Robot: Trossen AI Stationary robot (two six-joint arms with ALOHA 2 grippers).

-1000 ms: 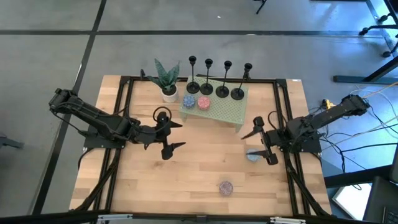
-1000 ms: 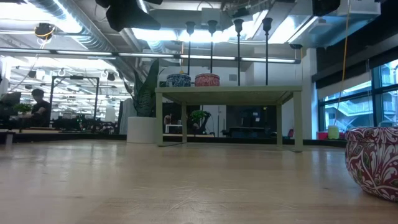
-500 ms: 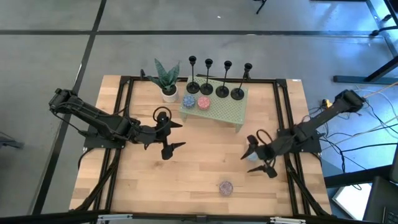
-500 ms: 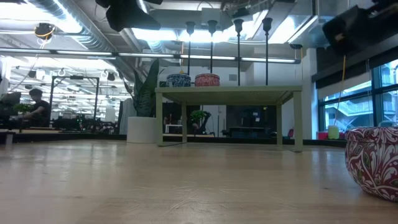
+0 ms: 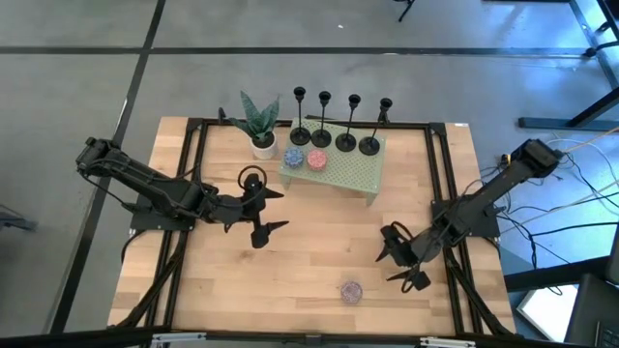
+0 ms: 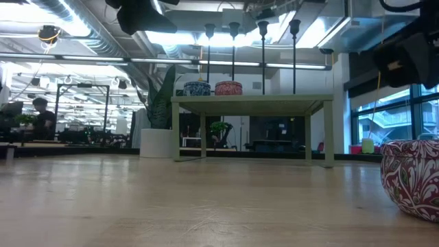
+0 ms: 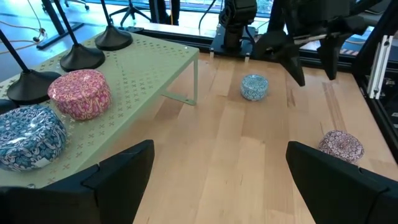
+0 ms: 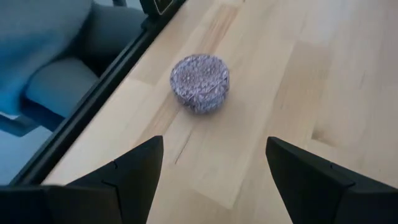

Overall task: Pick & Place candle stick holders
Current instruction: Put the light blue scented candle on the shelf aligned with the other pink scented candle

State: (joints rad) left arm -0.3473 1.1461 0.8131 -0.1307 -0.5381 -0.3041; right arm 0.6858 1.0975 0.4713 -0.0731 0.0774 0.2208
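On the green shelf by the table's far edge, four holders are stood in a row. Right gripper is held spread near the right edge, empty. Left gripper is parked spread mid-left, empty.

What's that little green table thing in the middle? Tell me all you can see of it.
The green stand is a small low shelf, apparently perforated metal, on thin legs, upright on the wooden table. Four black candle holders stand in a row along its far edge; a blue tin and a pink tin sit on its left end. A potted plant stands beside it. Neither gripper touches it.
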